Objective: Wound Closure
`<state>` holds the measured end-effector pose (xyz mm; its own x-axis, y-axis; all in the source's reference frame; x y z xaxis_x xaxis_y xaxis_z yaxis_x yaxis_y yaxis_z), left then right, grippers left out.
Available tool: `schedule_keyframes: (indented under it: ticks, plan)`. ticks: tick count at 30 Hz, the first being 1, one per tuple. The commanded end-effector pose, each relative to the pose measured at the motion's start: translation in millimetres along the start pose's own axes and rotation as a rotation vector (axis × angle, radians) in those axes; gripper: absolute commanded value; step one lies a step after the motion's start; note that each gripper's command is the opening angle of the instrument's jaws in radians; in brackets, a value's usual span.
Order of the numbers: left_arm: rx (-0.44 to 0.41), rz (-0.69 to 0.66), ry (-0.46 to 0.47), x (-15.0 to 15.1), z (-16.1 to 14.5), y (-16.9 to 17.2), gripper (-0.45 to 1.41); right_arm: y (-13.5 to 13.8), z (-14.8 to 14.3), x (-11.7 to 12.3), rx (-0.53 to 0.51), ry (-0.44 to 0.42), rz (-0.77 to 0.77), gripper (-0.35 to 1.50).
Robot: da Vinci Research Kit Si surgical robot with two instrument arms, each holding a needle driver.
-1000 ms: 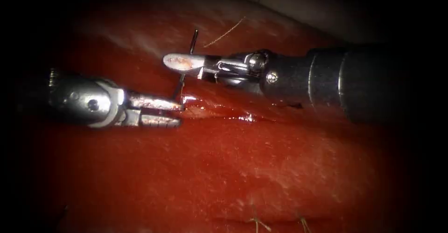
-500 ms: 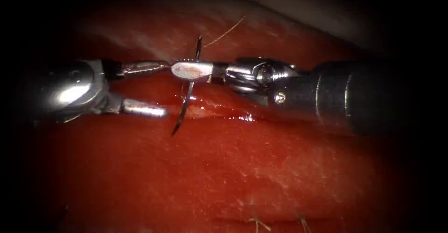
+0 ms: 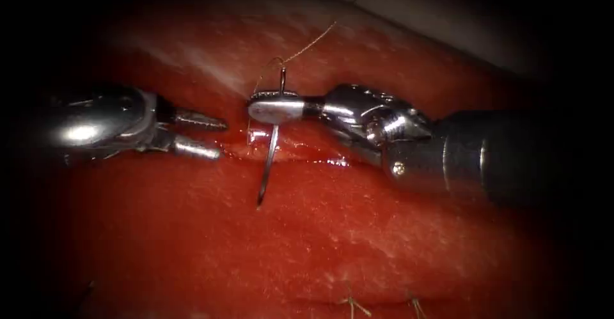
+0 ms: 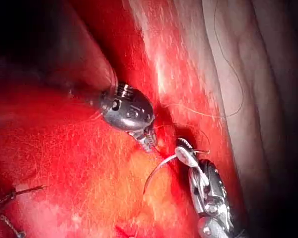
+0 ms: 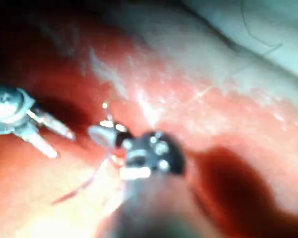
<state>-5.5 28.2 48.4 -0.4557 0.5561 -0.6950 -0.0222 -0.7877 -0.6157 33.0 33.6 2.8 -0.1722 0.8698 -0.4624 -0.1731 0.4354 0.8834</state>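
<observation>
Left tool (image 3: 198, 135) sits at the middle left of the endoscope frame with its two jaws parted and nothing between them, tips pointing toward the cut (image 3: 300, 156). Just right of it, near the centre, the curved needle (image 3: 271, 149) hangs free of the tissue (image 3: 358, 229), its point aimed down over the wet red seam and its tail end sticking up above the jaws that hold it. Those jaws belong to the right tool (image 3: 275, 109), clamped on the needle near its tail end, its shaft running off to the right. Pale thread (image 3: 307, 46) loops from the needle's tail left and down toward the cut.
</observation>
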Motion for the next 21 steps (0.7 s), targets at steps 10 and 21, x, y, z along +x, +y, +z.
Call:
schedule_keyframes:
  ticks: [10, 21]
  plan:
    - [0.021, -0.121, -0.148, -2.3, 3.3, -2.0, -0.35, 0.6, 1.1, 0.2, 0.026, -0.016, -0.177, -0.35]
    - [0.151, -0.129, -0.383, -5.3, 6.6, -5.4, -0.35, 0.7, 1.2, 0.1, 0.028, -0.031, -0.308, -0.35]
